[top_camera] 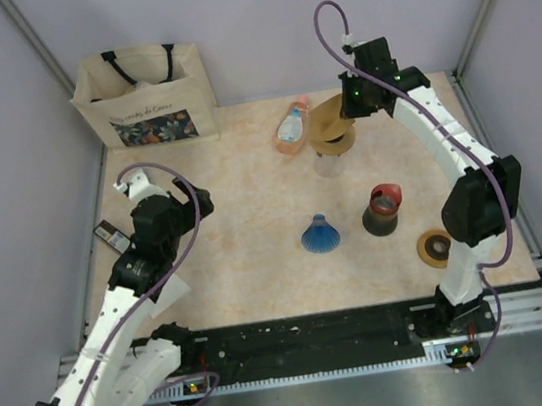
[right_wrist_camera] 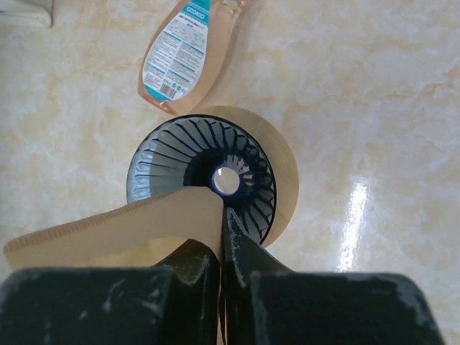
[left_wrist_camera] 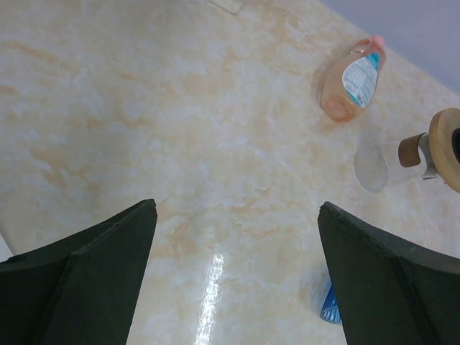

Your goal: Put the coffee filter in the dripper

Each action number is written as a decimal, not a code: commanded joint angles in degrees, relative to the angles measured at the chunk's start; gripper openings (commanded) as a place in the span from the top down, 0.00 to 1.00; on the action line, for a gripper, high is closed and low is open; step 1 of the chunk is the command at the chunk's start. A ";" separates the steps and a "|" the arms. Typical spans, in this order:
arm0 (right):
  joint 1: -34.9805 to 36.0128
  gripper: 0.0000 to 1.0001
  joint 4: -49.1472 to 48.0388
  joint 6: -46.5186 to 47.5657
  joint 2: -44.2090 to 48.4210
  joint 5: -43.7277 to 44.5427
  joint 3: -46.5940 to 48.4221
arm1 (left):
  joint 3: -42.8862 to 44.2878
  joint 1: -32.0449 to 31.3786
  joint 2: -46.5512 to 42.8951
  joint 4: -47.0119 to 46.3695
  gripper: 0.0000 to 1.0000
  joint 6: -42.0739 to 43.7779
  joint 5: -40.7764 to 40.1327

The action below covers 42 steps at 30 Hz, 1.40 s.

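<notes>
Hovering my right pincer, pinching the coffee filter, over the dripper at 1 o'clock; next I'd lower and let go, left pincer spread idle.

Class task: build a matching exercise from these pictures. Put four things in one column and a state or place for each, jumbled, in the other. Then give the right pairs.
Column one
1. coffee filter
2. pink bottle
3. left gripper
4. tote bag

Column two
A. lying on its side
B. standing upright at the far left
C. pinched in the shut right gripper
D. open, holding nothing

Right pairs: 1-C, 2-A, 3-D, 4-B
</notes>
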<state>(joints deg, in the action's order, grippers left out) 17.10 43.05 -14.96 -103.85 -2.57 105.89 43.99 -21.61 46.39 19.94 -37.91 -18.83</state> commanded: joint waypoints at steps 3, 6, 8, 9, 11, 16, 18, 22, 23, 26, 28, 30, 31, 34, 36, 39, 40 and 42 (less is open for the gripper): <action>-0.23 0.95 2.65 1.60 -2.58 -0.33 4.41 | -0.13 1.30 -0.16 -0.35 0.01 -0.85 4.50; -0.23 0.91 3.09 1.78 -3.28 -0.51 4.85 | -0.13 1.48 -0.16 -0.26 0.01 -1.02 4.85; -0.23 0.84 3.18 2.04 -3.20 -0.51 5.03 | -0.13 1.65 -0.25 -0.08 0.01 -1.02 5.20; -0.32 0.80 3.18 2.13 -3.02 -0.33 5.21 | -0.13 1.65 -0.25 -0.17 0.01 -1.02 5.38; -0.23 0.73 3.10 2.30 -2.58 -0.42 6.00 | -0.22 1.83 -0.25 -0.34 0.01 -1.11 5.82; -0.23 0.57 3.18 2.92 -1.18 1.15 7.32 | -0.22 1.83 -0.16 -0.43 0.01 -1.11 6.52; -0.32 0.48 3.18 3.36 -0.74 2.04 7.93 | -0.30 1.83 -0.34 -0.43 0.01 -1.11 6.61; -0.23 0.44 3.27 4.41 0.40 5.28 9.16 | -0.30 1.92 -0.51 -0.52 0.01 -1.03 6.88; -0.23 0.43 3.27 4.59 0.67 5.99 9.60 | -0.39 1.92 -0.60 -0.43 0.01 -0.94 6.79; -0.32 0.43 3.27 5.38 1.28 5.21 10.92 | -0.57 2.01 -0.42 -0.52 0.01 -0.94 6.87; -0.32 0.43 3.27 6.08 1.72 3.02 11.18 | -0.57 1.92 -0.25 -0.70 0.01 -1.11 6.88; -0.23 0.44 3.36 6.61 1.90 0.31 11.01 | -0.48 2.01 -0.07 -0.52 0.01 -1.11 6.88; -0.23 0.44 3.53 6.96 1.90 -0.93 10.75 | -0.66 2.09 0.01 -0.52 0.01 -1.11 7.05; 0.03 0.47 4.41 7.58 0.94 -2.53 10.48 | -0.74 2.01 0.10 -0.70 0.01 -1.11 7.14; 0.38 0.52 5.03 8.01 0.06 -2.88 10.92 | -0.74 2.09 0.28 -0.70 0.01 -1.11 7.23; 1.00 0.60 6.43 8.72 -1.87 -2.79 12.41 | -0.57 2.09 0.37 -0.52 0.01 -1.02 7.14; 1.26 0.63 7.13 8.98 -2.84 -2.71 13.11 | -0.74 2.18 0.45 -0.52 0.01 -1.02 7.14; 2.05 0.67 8.89 9.25 -4.51 -1.48 15.30 | -0.74 2.18 0.45 -0.52 0.01 -1.11 7.14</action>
<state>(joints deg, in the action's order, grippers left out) 17.78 49.71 -7.40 -105.75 -4.23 116.07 43.68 -19.81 46.76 21.08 -38.87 -12.16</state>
